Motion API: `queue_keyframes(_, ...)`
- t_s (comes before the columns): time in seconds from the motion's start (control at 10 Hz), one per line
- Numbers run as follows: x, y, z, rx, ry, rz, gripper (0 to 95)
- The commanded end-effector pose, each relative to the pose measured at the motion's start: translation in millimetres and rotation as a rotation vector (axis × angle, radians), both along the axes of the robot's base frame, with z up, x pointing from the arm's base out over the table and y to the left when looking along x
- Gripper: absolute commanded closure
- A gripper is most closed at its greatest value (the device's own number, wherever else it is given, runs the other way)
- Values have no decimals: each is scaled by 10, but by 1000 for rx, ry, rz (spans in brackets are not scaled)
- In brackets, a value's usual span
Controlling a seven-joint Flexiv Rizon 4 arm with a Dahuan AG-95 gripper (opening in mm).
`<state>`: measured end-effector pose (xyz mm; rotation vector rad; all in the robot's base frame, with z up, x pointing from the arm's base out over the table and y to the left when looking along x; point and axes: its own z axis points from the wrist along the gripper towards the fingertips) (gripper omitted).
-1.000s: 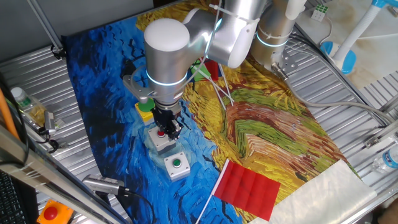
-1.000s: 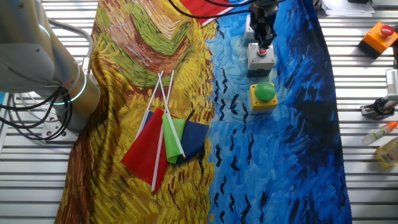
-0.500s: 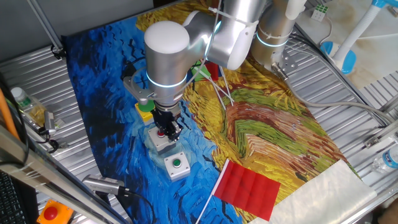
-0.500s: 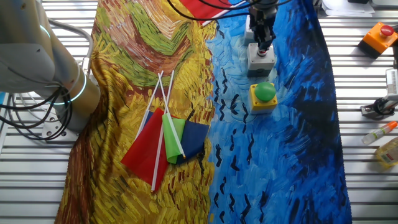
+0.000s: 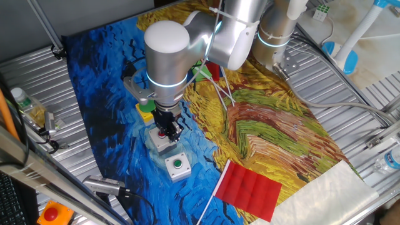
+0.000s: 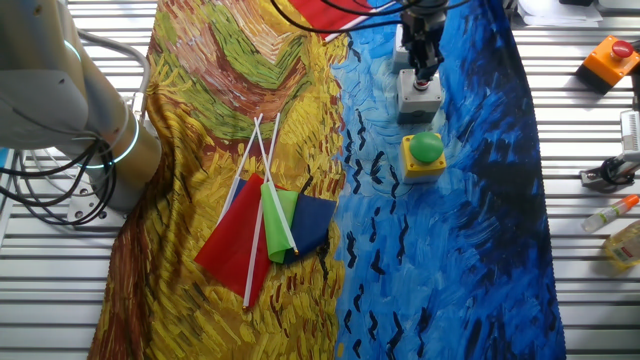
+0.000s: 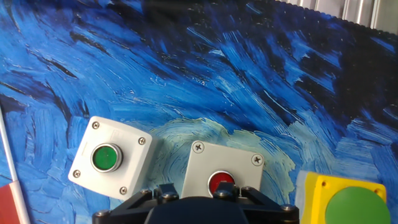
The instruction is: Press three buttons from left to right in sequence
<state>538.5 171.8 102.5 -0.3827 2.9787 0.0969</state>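
Three button boxes stand in a row on the blue part of the painted cloth. The yellow box with the green dome (image 6: 424, 152) is nearest the arm's base and is mostly hidden behind the arm in one fixed view (image 5: 145, 110). The grey box with the red cap (image 7: 221, 178) is in the middle (image 5: 159, 140). The grey box with the small green cap (image 7: 111, 157) is at the other end (image 5: 177, 166). My gripper (image 5: 169, 129) points straight down at the red cap (image 6: 425, 72). No view shows the fingertips clearly, and I cannot tell whether they touch the cap.
Folded small flags on sticks (image 6: 265, 225) lie on the yellow part of the cloth. A red flag (image 5: 249, 189) lies near the cloth's edge. An orange box with a red button (image 6: 612, 58) sits off the cloth. Bottles (image 6: 620, 225) and cables lie on the metal table.
Almost nothing has moved. In the other fixed view the red cap showed just below the fingertips one second ago; now the fingertips cover part of it.
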Motion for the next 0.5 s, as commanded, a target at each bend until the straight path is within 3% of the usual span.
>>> queue_keyframes(0.1, 14, 7, 9, 3, 3, 0, 570)
queue_keyframes(0.5, 21, 12, -3, 4, 6, 1, 570)
